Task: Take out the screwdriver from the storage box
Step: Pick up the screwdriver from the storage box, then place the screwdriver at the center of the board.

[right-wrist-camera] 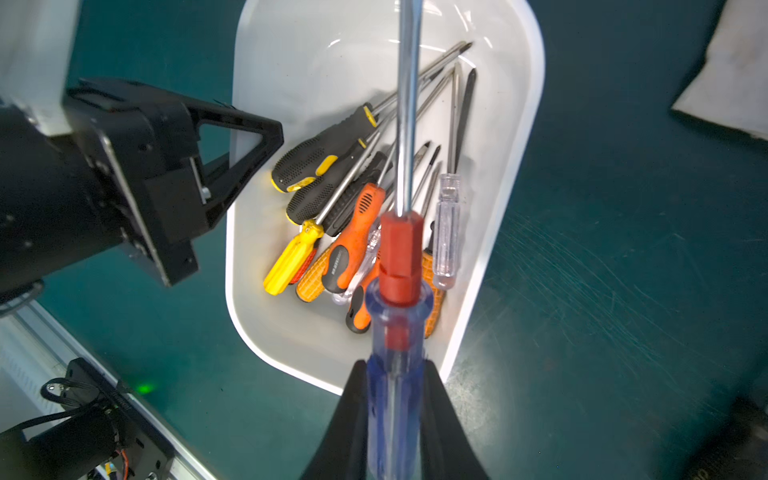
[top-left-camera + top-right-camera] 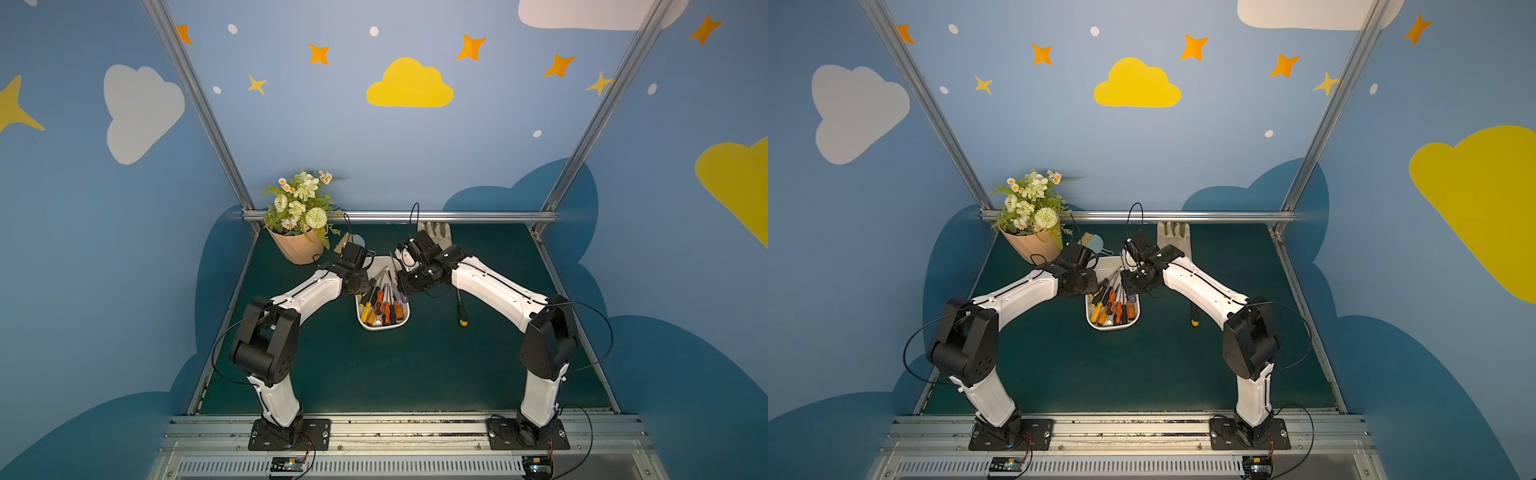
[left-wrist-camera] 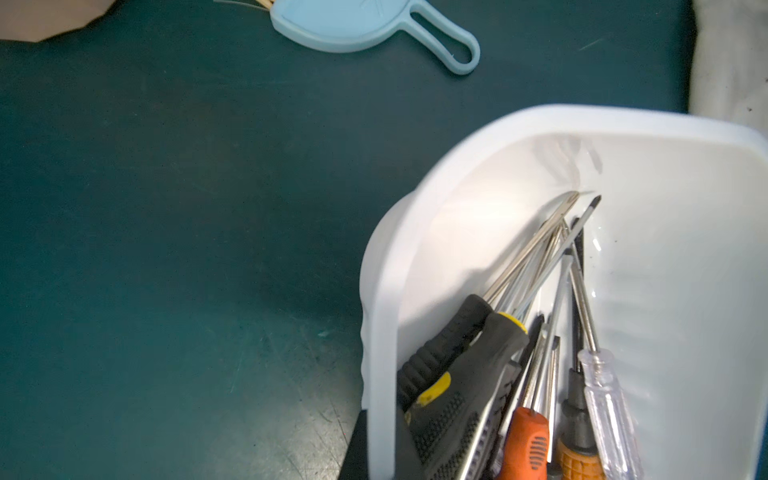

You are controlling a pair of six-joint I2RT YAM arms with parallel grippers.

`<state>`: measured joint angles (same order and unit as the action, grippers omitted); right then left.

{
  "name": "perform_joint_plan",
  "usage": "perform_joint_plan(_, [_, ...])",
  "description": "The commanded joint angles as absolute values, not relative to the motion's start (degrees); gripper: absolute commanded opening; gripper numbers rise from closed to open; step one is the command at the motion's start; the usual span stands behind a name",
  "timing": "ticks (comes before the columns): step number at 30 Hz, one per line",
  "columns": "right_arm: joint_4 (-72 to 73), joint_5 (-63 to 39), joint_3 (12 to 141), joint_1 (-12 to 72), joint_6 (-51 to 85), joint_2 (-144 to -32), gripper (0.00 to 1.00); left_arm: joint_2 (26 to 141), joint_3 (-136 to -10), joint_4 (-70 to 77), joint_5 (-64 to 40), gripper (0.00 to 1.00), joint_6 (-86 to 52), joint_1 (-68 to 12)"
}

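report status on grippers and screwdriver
Left gripper shut on storage box rim. Right gripper shut on blue-handled screwdriver, over the box. Other screwdrivers piled beneath.

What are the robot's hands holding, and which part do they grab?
The right end effector holds the blue screwdriver by its handle. The left end effector, shut, seems to pinch the box by its side rim.

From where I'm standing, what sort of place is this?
Probably a robot training booth: left arm and right arm bolted to a rail, a storage box of screwdrivers on a green mat, cartoon cloud walls around it.
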<state>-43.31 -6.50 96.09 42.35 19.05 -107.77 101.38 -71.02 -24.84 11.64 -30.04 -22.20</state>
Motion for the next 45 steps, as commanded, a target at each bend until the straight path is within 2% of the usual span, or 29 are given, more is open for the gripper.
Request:
perform_joint_plan(1, [-43.73, -5.72, 94.81, 40.71, 17.67, -104.00, 0.00, 101.60, -72.60, -23.56, 13.09, 0.02, -30.40, -22.24])
perform_joint_plan(12, [-45.32, -6.34, 87.42, 33.68, 16.79, -93.62, 0.00, 104.60, -73.51, -24.60, 14.73, 0.02, -30.23, -22.24])
perform_joint_plan(18, [-47.14, -0.78, 81.86, 29.90, 17.34, -88.51, 0.00, 105.00, -73.74, -24.61, 14.49, 0.02, -30.32, -22.33])
perform_joint_plan(26, [-47.35, 1.16, 74.55, 23.13, 15.43, -84.22, 0.00, 105.13, -73.89, -24.61, 14.24, 0.02, -30.23, -22.32])
perform_joint_plan(34, [-48.25, 1.62, 71.65, 16.99, 13.24, -87.69, 0.00, 104.33, -74.00, -24.48, 14.10, 0.02, -29.79, -22.33])
perform_joint_plan(45, [-54.80, 2.18, 78.40, 15.66, 9.21, -104.48, 0.00, 103.74, -74.18, -24.82, 13.57, 0.02, -29.47, -22.35])
